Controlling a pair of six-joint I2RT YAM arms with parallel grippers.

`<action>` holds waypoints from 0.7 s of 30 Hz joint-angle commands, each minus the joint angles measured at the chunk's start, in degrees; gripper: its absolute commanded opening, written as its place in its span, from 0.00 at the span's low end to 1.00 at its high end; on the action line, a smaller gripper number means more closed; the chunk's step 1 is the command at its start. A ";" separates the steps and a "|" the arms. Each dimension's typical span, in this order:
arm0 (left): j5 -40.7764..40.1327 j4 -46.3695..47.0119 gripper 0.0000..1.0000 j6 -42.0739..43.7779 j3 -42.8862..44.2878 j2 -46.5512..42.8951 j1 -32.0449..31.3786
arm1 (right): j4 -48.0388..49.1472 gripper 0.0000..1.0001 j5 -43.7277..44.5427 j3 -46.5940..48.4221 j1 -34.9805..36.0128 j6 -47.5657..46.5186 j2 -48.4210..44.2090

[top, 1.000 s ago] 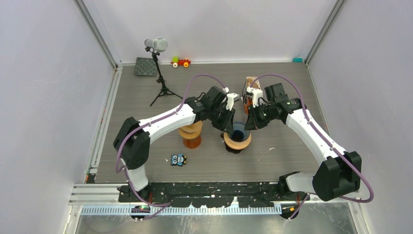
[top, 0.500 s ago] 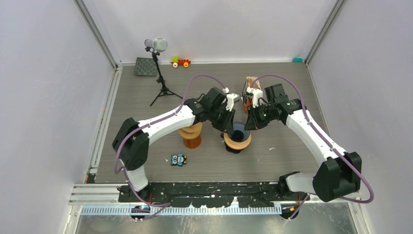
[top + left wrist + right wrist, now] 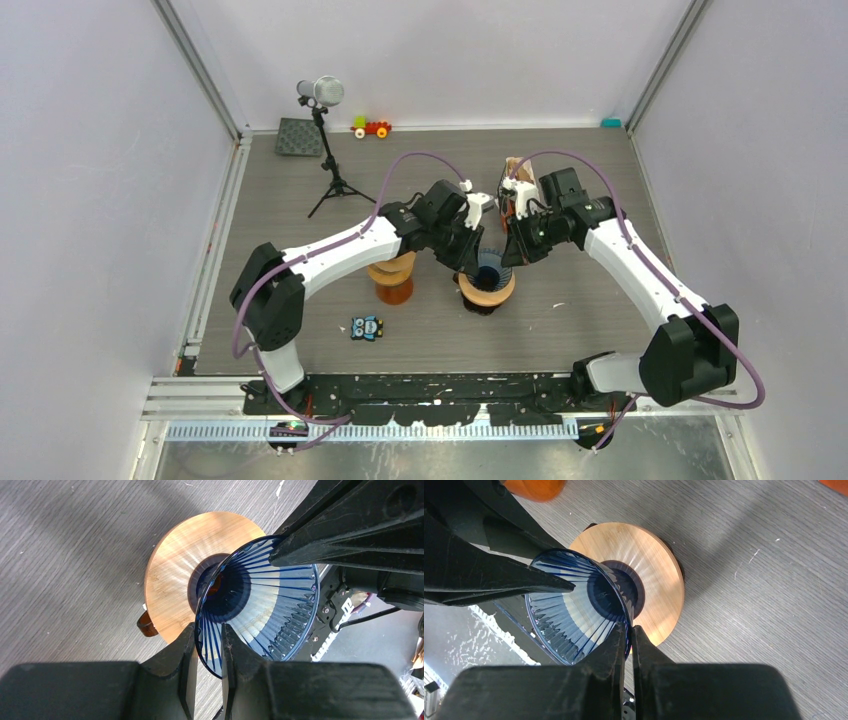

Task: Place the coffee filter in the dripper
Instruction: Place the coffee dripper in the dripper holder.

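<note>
Grey wood-grain bench [image 3: 560, 320] between pale walls: you have the blue ribbed coffee filter [image 3: 270, 600] pinched from two sides.

Your left gripper [image 3: 207, 635] is closed almost fully on the thin rim, one finger inside the cone and one outside. Your right gripper [image 3: 629, 635] does the same on the opposite edge, probably to steady the cone on the dripper's round wooden collar [image 3: 175, 575] so it cannot tip. Between the grippers the cone is bare, with no paper inside. Whether a brownish paper bundle [image 3: 516, 166] just beyond your right gripper is the coffee filter or not, I cannot tell. With both grippers occupied, one would have to let go to fetch it.
</note>
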 commanded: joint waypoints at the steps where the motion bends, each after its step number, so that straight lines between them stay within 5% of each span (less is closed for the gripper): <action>1: -0.07 -1.40 0.11 6.50 2.02 -0.27 -1.51 | 0.89 0.12 2.98 1.09 0.86 -2.88 1.77; 21: 0.26 -4.54 0.42 7.70 7.92 0.70 -1.51 | -0.20 0.30 3.79 4.49 0.01 -1.54 0.51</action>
